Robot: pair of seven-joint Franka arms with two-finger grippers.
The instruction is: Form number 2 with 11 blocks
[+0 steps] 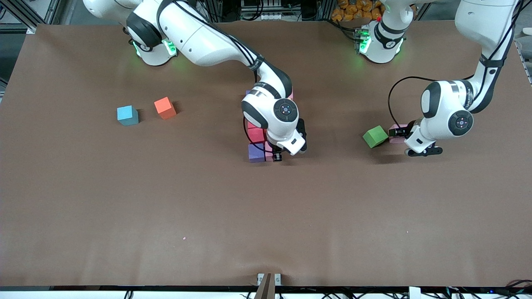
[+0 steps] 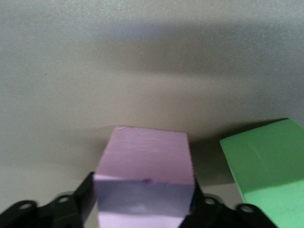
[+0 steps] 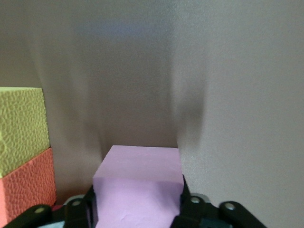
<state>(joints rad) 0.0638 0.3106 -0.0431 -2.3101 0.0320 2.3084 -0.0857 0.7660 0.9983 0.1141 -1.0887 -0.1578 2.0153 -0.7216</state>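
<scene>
The partly built number 2 (image 1: pixel 256 152) lies mid-table, mostly hidden under my right arm; purple, red (image 1: pixel 254 133) and pink cubes show. My right gripper (image 1: pixel 276 157) (image 3: pixel 137 211) is down at the end of the figure nearest the front camera, around a pink block (image 3: pixel 140 171) that rests on the table beside a yellow block (image 3: pixel 21 128) and a red one (image 3: pixel 26 185). My left gripper (image 1: pixel 398 133) (image 2: pixel 142 209) is closing on another pink block (image 1: pixel 394 137) (image 2: pixel 147 156) on the table toward the left arm's end. Blue (image 1: pixel 127 115) and orange (image 1: pixel 165 107) blocks lie loose toward the right arm's end.
A green cube (image 1: pixel 375 136) (image 2: pixel 266 161) sits tilted right beside the pink block in my left gripper, on its side toward the number. The brown table (image 1: pixel 266 216) stretches bare between the figure and the front camera.
</scene>
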